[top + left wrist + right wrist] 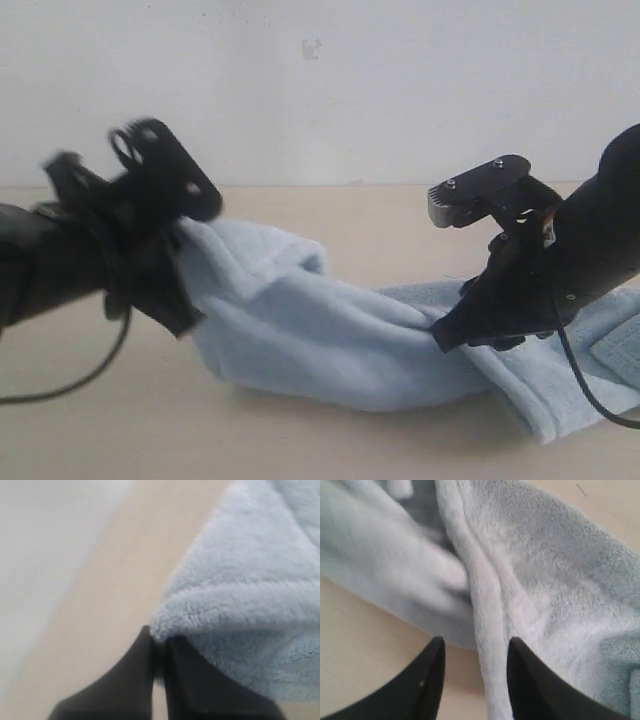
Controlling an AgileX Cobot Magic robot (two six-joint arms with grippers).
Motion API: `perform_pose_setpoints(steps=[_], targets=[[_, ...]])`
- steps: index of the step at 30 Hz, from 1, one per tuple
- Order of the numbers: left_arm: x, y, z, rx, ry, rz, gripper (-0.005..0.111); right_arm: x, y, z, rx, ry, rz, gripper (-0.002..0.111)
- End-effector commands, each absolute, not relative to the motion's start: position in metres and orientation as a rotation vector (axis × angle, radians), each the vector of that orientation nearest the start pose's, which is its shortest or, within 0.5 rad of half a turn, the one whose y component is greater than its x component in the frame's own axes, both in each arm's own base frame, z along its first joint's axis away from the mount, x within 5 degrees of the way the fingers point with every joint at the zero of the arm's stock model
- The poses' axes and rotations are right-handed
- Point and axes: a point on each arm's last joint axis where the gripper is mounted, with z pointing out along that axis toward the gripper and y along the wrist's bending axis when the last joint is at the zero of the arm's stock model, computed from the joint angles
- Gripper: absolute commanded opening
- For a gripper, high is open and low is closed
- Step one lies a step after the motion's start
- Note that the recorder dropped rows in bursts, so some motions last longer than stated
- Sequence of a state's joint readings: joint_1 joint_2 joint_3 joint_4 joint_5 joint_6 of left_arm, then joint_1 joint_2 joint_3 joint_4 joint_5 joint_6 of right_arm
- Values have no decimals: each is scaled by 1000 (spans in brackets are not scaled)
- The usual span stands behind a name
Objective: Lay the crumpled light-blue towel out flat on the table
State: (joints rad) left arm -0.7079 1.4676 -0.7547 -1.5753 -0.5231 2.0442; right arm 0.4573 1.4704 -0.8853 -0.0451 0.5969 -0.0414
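So the towel [330, 340] is partly spread but folded, its left part up in the air and its right part lying open on the table [120, 430], nowhere near flat. The left gripper [157, 642] is clamped tight on one end and holds it lifted off the surface. The right gripper [477, 641] hovers above the other part, jaws partly open over a folded ridge, and it doesn't look pinched to me. I'd call this the grab-and-stretch step. Next, imo, the right needs to close on that fold, then both pull apart.
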Motion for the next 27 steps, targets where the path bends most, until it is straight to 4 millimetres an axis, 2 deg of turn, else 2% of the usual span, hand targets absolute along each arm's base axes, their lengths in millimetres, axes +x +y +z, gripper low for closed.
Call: perform_pose_setpoints(steps=[1, 4, 7, 8, 9, 11, 14, 19, 21, 25, 27], targets=[[246, -106, 280, 637, 1853, 744, 4, 252, 122, 225, -698, 2597, 82, 39], [242, -102, 276, 612, 1955, 512, 4, 251, 123, 215, -703, 2637, 96, 39], [238, -113, 253, 777, 1980, 272, 4, 249, 128, 199, -795, 2671, 128, 39], [234, -119, 237, 852, 2001, 192, 4, 247, 135, 189, -881, 2686, 137, 39], [234, -120, 231, 871, 2014, 185, 4, 246, 138, 186, -901, 2684, 137, 39], [238, -115, 225, 867, 2044, 283, 5, 244, 145, 183, -950, 2674, 141, 39], [241, -107, 226, 862, 2033, 416, 15, 240, 156, 184, -956, 2647, 183, 39], [242, -114, 228, 886, 2015, 348, 48, 230, 180, 186, -1090, 2523, 222, 39], [242, -118, 229, 880, 2010, 294, 55, 226, 190, 186, -1121, 2477, 235, 39], [243, -119, 231, 863, 2009, 266, 58, 227, 204, 176, -1189, 2395, 232, 39], [243, -120, 231, 869, 2009, 256, 58, 230, 207, 167, -1211, 2391, 221, 45]])
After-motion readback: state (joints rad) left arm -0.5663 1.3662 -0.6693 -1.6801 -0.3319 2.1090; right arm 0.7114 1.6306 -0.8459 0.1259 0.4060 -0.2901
